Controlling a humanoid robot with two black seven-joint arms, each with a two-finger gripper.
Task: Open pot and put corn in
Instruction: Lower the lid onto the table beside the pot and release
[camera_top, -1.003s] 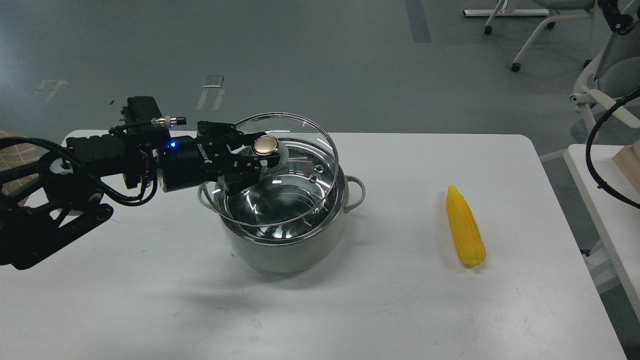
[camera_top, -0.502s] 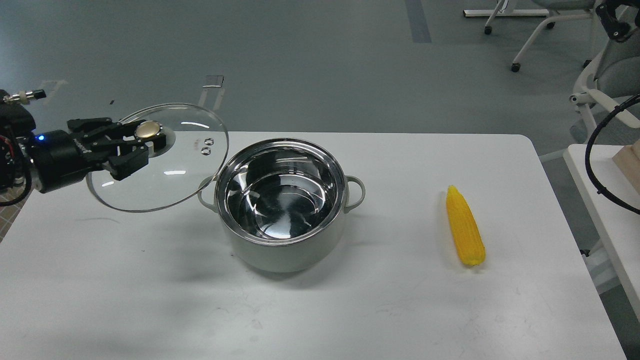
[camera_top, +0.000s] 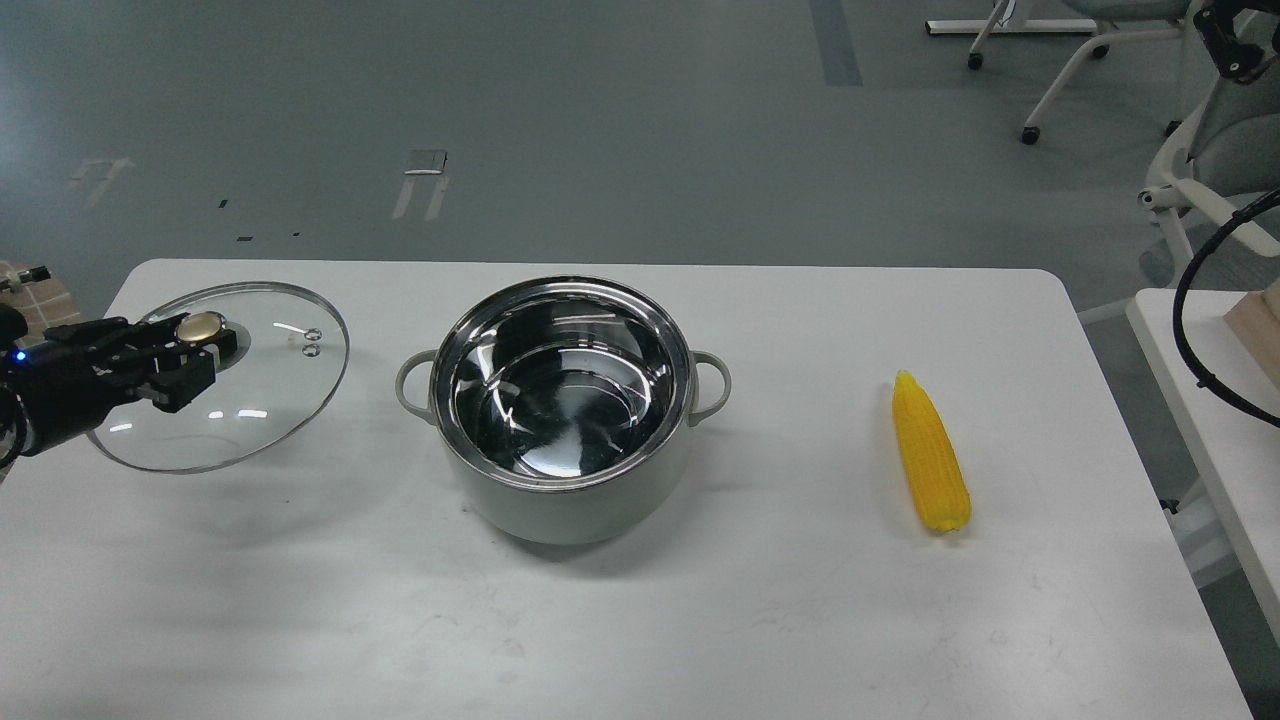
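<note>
The pale grey-green pot (camera_top: 565, 500) stands open in the middle of the white table, its shiny steel inside empty. My left gripper (camera_top: 200, 345) is shut on the gold knob of the round glass lid (camera_top: 265, 400) and holds it low over the table's left part, well left of the pot. The yellow corn (camera_top: 930, 455) lies on the table to the right of the pot, pointed end away from me. My right gripper is not in view.
The white table (camera_top: 700, 620) ends near the corn at the right edge. A second white table (camera_top: 1200, 420) with a black cable stands further right. Office chairs (camera_top: 1200, 150) stand on the floor at the back right.
My left gripper has carried the glass lid off the pot, far to the left and down toward the table. The pot now stands open. The corn has not moved.
</note>
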